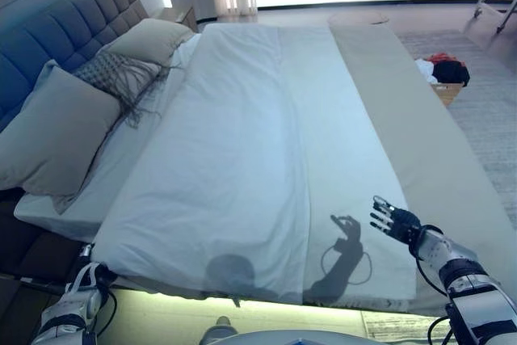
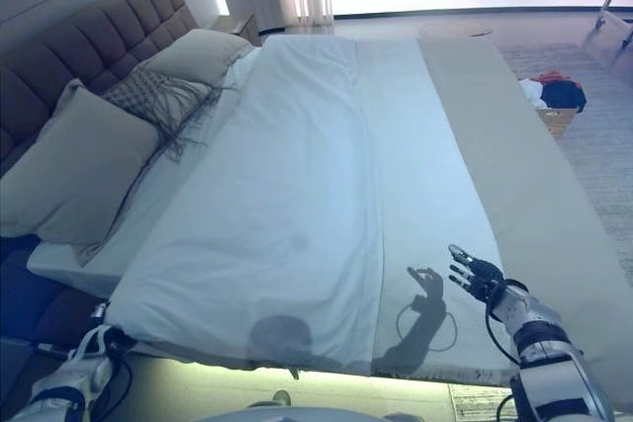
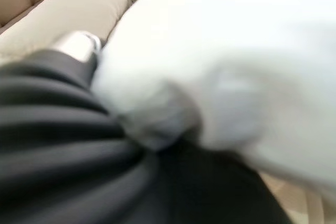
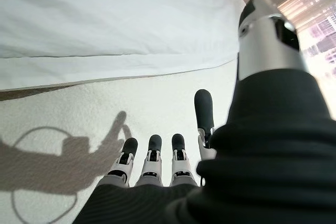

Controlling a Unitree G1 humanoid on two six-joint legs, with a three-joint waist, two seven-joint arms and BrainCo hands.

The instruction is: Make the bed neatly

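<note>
nearest us, our right hand (image 1: 394, 220) hovers over the near right part of the bed, fingers straight and spread, holding nothing; in the right wrist view the dark tips fan out above a pale, finely pebbled sheet. our left hand (image 1: 83, 280) sits at the near left corner of the bed, right at the edge of the white duvet (image 1: 234, 159). in the left wrist view the duvet's soft white cloth bunches up against the dark ribbed cover and hides the fingers, so we cannot tell whether they grip it.

the duvet is smooth and slightly glossy, spread flat along the mattress with one long lengthwise crease near its middle. beside it on the right runs a beige band of bedding (image 1: 420, 143), matte and flat, reaching the far end of the bed.

at the left stands a grey headboard (image 1: 73, 30), padded and tufted in squares. against it lean a large plain beige pillow (image 1: 48, 135), a smaller woven cushion with dark fringe (image 1: 117, 77), and another plump beige pillow (image 1: 153, 39).

on the floor to the far right, a basket (image 1: 447, 90) holds crumpled red, dark and white clothes (image 1: 440, 68), resting on a pale rug (image 1: 485, 103).
</note>
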